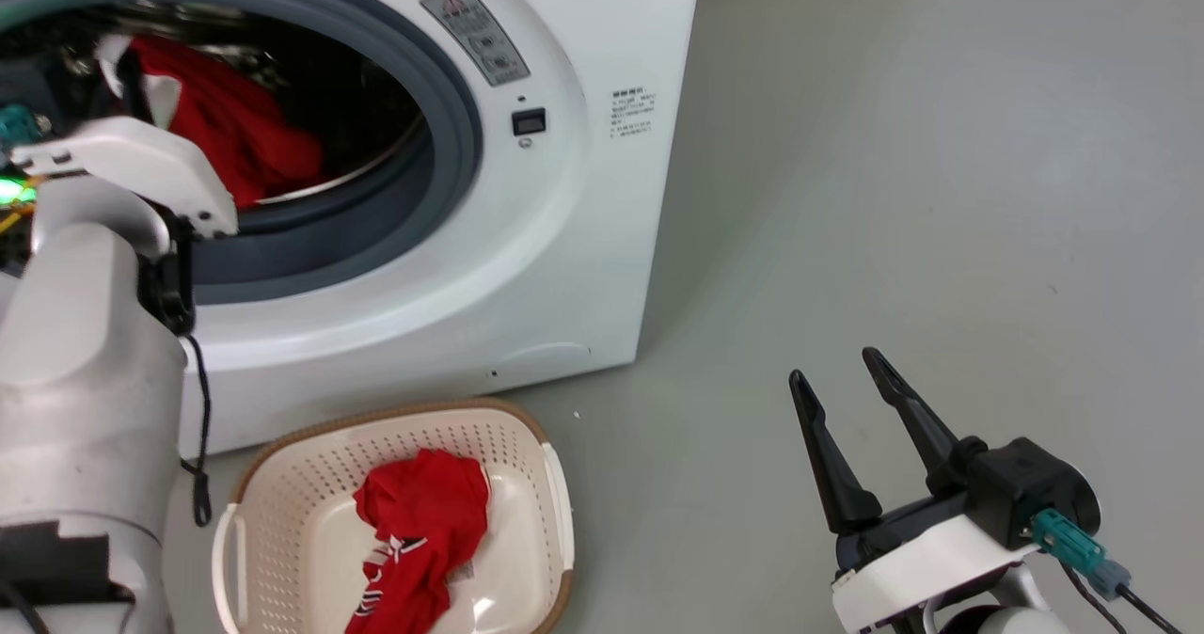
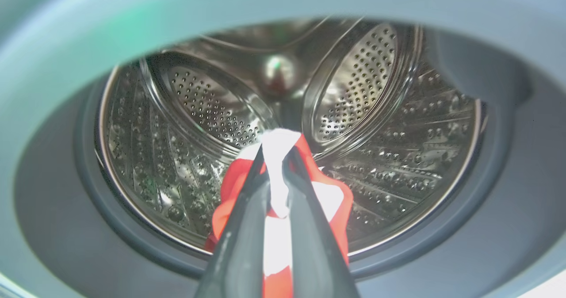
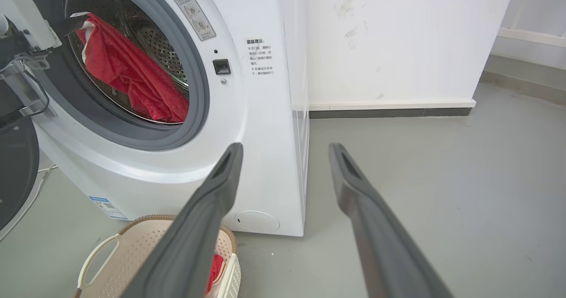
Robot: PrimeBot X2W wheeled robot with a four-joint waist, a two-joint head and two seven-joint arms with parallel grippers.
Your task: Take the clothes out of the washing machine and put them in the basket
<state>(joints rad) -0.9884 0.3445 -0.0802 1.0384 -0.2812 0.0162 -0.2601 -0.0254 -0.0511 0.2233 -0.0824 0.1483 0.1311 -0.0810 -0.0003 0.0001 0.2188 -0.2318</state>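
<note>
We count one washing machine [image 1: 583, 239] and one basket [image 1: 310, 483] standing on the floor [image 1: 941, 192]. The clothes come to two pieces: one red garment [image 1: 230, 131] in the drum [image 2: 398, 134] and a second red garment [image 1: 423, 530] in the basket. We see two tools, the left tool [image 2: 276, 152] and the right tool [image 1: 834, 368], each with two dark fingers [image 1: 828, 465], so four fingers in all. The basket has two white handles [image 1: 226, 559]. On the machine we count three labels: one grey warning sticker [image 1: 475, 35], one printed text label [image 1: 632, 112] and one blue label [image 3: 105, 206], plus one small black square [image 1: 529, 121]. Inside the drum we make out two perforated raised panels [image 2: 212, 108].
</note>
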